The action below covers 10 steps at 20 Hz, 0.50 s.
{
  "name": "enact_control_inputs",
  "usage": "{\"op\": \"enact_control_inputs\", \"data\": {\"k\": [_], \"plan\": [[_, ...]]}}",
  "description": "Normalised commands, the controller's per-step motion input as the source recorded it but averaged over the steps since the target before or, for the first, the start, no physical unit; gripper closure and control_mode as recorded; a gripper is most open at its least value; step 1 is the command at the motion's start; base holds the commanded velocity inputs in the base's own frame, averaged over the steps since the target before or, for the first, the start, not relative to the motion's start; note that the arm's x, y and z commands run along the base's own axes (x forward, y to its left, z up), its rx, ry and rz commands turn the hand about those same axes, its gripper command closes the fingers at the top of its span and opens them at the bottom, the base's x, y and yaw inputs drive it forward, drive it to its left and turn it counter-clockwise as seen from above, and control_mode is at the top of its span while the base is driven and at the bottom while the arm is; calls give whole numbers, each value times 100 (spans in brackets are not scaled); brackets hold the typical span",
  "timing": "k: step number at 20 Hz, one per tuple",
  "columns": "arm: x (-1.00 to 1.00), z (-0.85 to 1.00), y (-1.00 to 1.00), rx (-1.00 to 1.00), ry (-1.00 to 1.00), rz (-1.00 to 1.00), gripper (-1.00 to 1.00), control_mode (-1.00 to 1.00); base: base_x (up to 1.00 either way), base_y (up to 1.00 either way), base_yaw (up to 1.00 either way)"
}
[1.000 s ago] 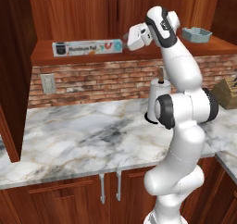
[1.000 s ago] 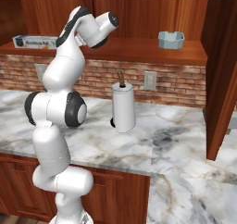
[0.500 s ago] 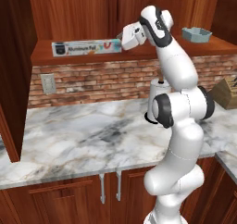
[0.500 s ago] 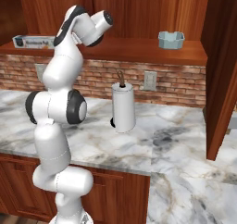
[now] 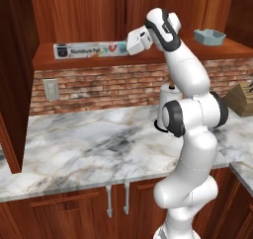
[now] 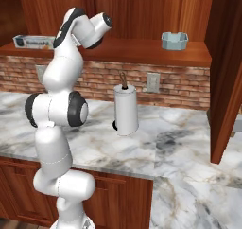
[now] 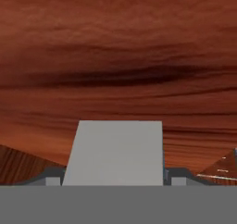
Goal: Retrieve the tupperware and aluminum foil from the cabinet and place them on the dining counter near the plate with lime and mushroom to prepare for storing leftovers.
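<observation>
Gripper [image 5: 129, 42]: raised to the open cabinet shelf, pointing left at the right end of the foil box [image 5: 92, 50]. In the hand view the box's pale grey end face [image 7: 115, 153] sits between the two dark fingertips [image 7: 46, 177]; whether they press it or merely flank it cannot be told.

Arm: white, dark joints. Rises from the base at the counter's front edge, elbow at counter height, forearm slanting up and left, wrist bent level with the shelf.

Foil box: long, narrow carton, white with blue and red print, lying lengthwise on the shelf [image 5: 49, 62] near its front edge.

Tupperware [image 6: 174, 40]: pale blue-grey open tub, angular, upright on the same shelf, well to the right of the arm and apart from the box.

Paper towel roll [image 6: 126, 110]: white cylinder on a dark upright holder, standing on the counter below the shelf; in the left base view the arm hides most of it.

Knife block [image 5: 241, 99]: wooden, at the far right of the counter.

Counter [image 5: 84, 144]: grey-veined white marble, glossy. Backsplash: red brick with two white outlets. Cabinet: reddish wood, grained, open door panels at either side.
</observation>
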Motion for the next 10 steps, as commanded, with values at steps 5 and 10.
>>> {"op": "enact_control_inputs", "data": {"k": [5,10], "plan": [[-60,12,-26,1,-12,0,100,-100,0,0,0],[-100,9,-84,3,-29,0,100,-100,0,0,0]]}}
